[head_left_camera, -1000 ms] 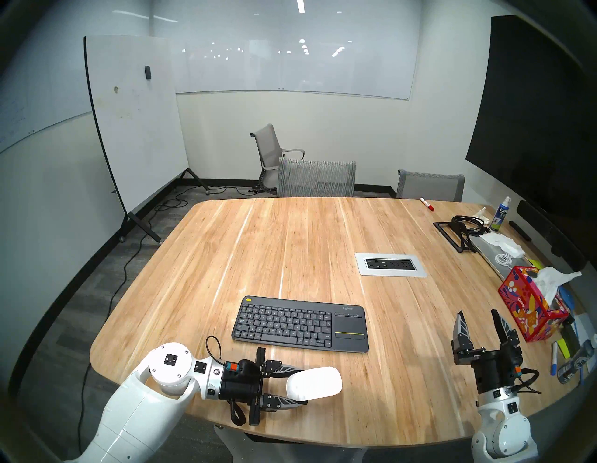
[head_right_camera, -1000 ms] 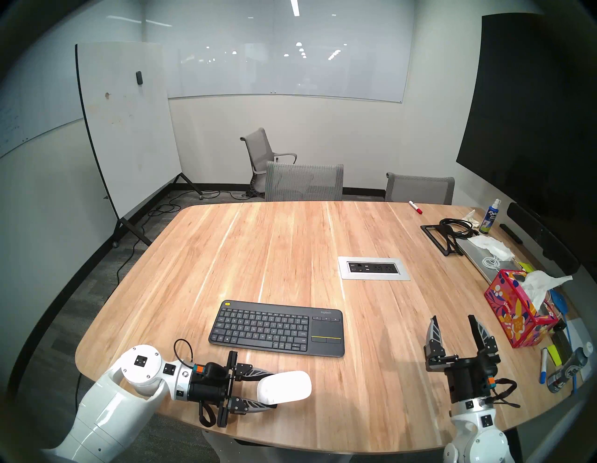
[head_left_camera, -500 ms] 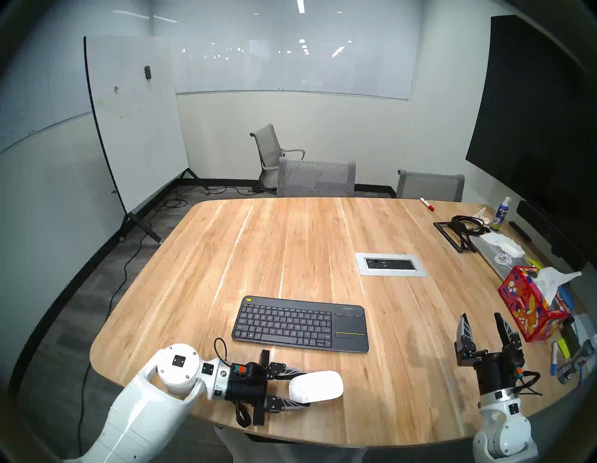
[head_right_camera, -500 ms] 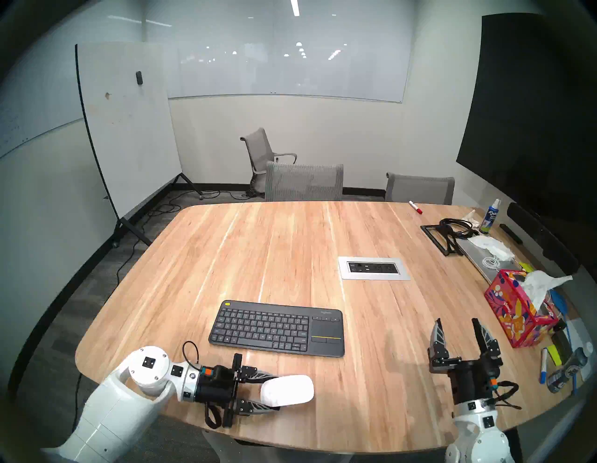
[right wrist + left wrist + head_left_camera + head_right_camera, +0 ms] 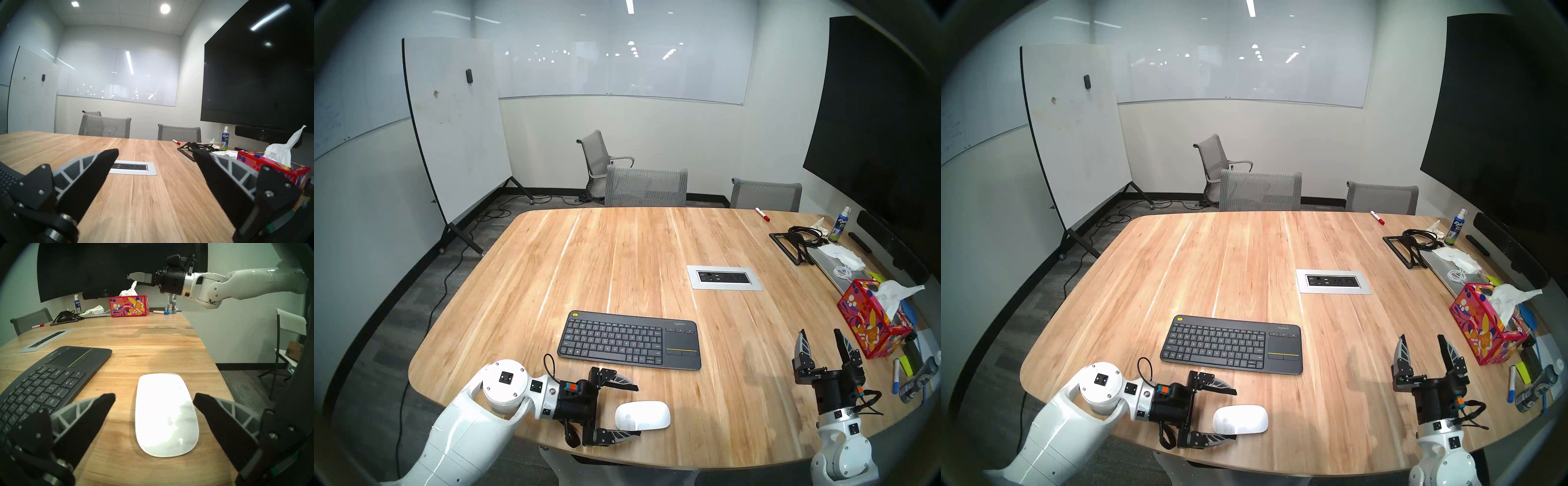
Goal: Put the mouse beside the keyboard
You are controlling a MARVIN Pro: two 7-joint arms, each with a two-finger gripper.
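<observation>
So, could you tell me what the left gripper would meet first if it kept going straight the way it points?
Probably the mouse: it lies flat between the open left gripper's fingers, directly ahead.

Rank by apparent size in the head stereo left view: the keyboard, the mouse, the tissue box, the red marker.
1. Flat dark grey keyboard
2. Pink patterned cardboard tissue box
3. Glossy white domed mouse, nearer the camera, so its rank against the box is unsure
4. Red-capped white marker, farthest away

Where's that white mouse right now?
The mouse lies on the table near its front edge, between the left gripper's open fingers, just in front of the keyboard.
</observation>
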